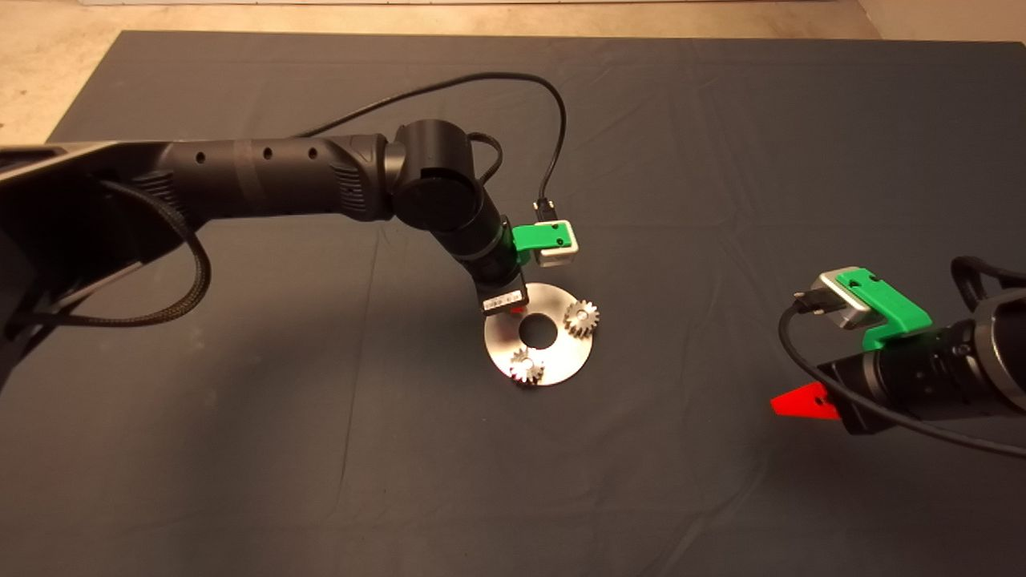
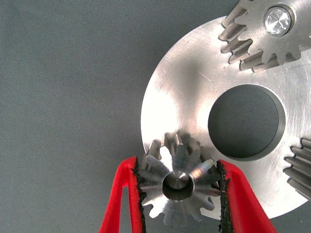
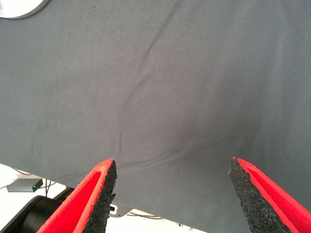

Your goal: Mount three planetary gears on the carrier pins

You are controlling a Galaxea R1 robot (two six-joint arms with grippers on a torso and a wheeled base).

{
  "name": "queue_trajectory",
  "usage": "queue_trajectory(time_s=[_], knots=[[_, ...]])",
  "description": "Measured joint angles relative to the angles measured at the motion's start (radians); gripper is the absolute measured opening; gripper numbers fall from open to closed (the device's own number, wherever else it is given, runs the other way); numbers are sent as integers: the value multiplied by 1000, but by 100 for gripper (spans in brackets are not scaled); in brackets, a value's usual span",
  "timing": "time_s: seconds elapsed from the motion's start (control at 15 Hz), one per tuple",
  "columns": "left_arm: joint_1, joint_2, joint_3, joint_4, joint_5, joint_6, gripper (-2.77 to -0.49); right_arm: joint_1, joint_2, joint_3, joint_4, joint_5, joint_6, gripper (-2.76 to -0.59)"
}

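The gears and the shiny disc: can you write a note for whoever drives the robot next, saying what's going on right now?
Left end effector: shut on the third small silvery-grey toothed metal gear, over the edge of the flat shiny round metal disc. A pin end shows in its bore, but whether it is fully seated cannot be told.
Right end effector: open, empty, parked over the dark mat at the right.
Done: two identical gears sit on their pins, one on the disc's right, one at its near edge.
Left: confirm the third gear is down, release, withdraw.
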Motion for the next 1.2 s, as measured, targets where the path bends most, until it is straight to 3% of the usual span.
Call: queue_trajectory(time_s=[0.67, 1.2], knots=[[0, -11, 0, -3, -13, 3, -266, 0, 0, 0, 0, 0, 0, -163], [0, -11, 0, -5, -15, 4, -245, 0, 0, 0, 0, 0, 0, -163]])
